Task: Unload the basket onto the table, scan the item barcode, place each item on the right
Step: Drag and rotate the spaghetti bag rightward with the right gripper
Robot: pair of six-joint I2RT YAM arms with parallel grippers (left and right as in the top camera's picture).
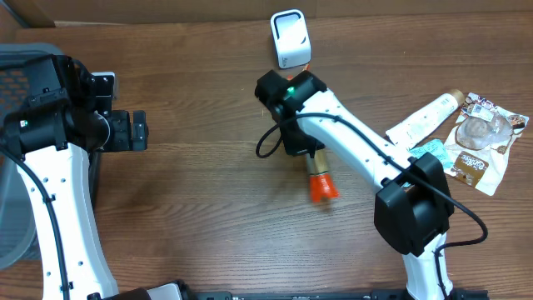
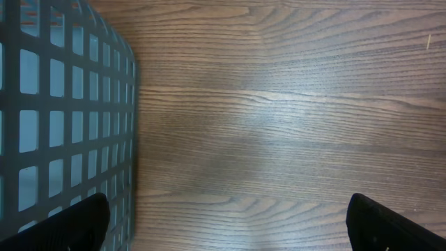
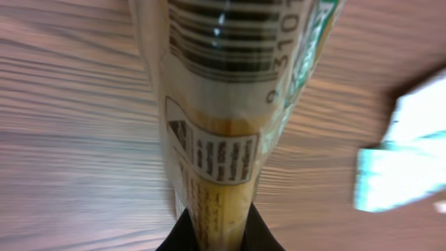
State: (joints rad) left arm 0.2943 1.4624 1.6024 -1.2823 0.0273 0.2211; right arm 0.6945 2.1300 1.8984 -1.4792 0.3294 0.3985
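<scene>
1. At mid-table, the right gripper (image 1: 301,142) is clamped on the bottle (image 1: 321,184). The wrist view shows its dark fingers (image 3: 182,236) pinching the bottle from both sides.
2. From above, the bottle's long axis runs roughly from the far side of the table towards the robot, slightly slanted. Its wide orange base (image 1: 322,188) is at the near end, and a narrow orange tip shows beyond the wrist. Whether it rests on the wood or hangs just above it, I cannot tell.
3. The white scanner (image 1: 289,37) stands beyond the wrist, so the tip points towards it. The barcode (image 3: 224,42) faces the wrist camera. The coming move probably means swinging that striped face round to the scanner.
4. The right arm is much nearer the scanner. The left gripper (image 1: 135,131) is spread wide and empty, well apart at the left beside the basket (image 2: 63,104).
5. The bottle has a pale, glossy label over yellowish contents. It carries black bars with digits and a small text panel with a warning triangle.
</scene>
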